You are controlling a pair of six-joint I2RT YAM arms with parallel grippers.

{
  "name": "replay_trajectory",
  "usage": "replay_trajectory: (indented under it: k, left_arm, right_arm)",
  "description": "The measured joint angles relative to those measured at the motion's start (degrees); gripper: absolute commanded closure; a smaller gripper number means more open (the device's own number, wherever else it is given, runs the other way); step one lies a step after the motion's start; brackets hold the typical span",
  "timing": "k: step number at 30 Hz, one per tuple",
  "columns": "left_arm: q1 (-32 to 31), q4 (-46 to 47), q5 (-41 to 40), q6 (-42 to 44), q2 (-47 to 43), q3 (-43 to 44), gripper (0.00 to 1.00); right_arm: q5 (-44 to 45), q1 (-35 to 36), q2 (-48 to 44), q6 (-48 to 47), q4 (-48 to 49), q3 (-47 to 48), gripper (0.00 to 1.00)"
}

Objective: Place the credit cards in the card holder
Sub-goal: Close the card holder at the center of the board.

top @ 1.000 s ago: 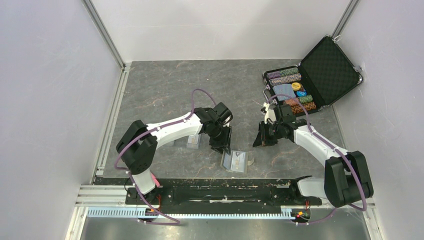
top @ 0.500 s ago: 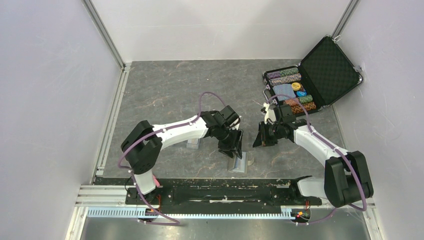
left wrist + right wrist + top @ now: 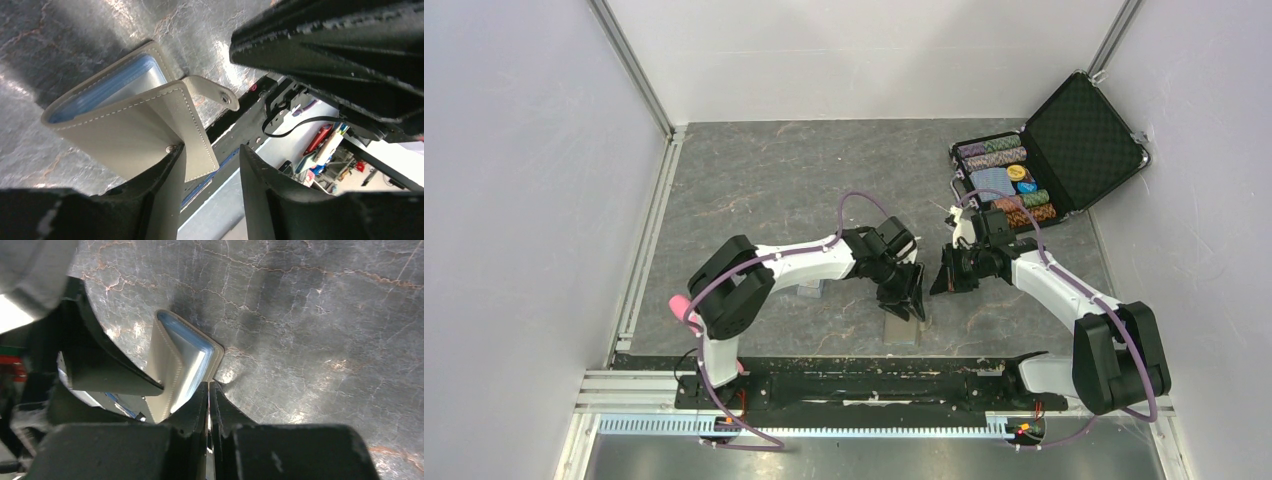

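Olive-tan and half folded, the card holder [image 3: 125, 130] lies on the grey table [image 3: 754, 180] close to the front rail [image 3: 854, 385], between my two grippers.

From the left, a clear plastic case [image 3: 812, 291] rests beneath the left forearm, out of play. Next, the left gripper [image 3: 211, 165] hangs over the holder's far side with its jaws parted. The free corner of the raised cover stands in the gap, and one finger [image 3: 160, 200] sits against the snap stud. Nothing is clamped.

The holder gapes in a shallow V with its pale blue pockets [image 3: 100, 92] showing inside, and its strap tab [image 3: 215, 92] juts to the right. I cannot pick out the credit cards as separate things. A pale sheet inside the pockets may be one of them.

To the right, the right gripper [image 3: 208, 390] is closed, with nothing I can see between its fingers. Its tips are at the holder's far-right corner, touching or just beside it; I cannot tell which. At far right, the black poker-chip case [image 3: 1084, 135] stands open, well apart.

My judgement is that the coming move is pressing the cover flat. It turns on the left gripper, the nearer of the two, which straddles the cover's edge, with the holder just to its near side.
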Motion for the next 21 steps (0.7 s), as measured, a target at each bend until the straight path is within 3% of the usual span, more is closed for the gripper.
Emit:
replay_trajectory:
  k: [9, 21]
  left_arm:
    - [-0.1, 6.9, 3.0, -3.1, 2.8, -1.9, 0.76]
    - [-0.1, 7.8, 3.0, -3.1, 4.9, -3.7, 0.81]
  right_arm:
    - [-4.9, 0.0, 1.4, 0.7, 3.6, -1.4, 1.00]
    - [-12.5, 0.2, 6.0, 2.9, 10.9, -7.2, 1.00]
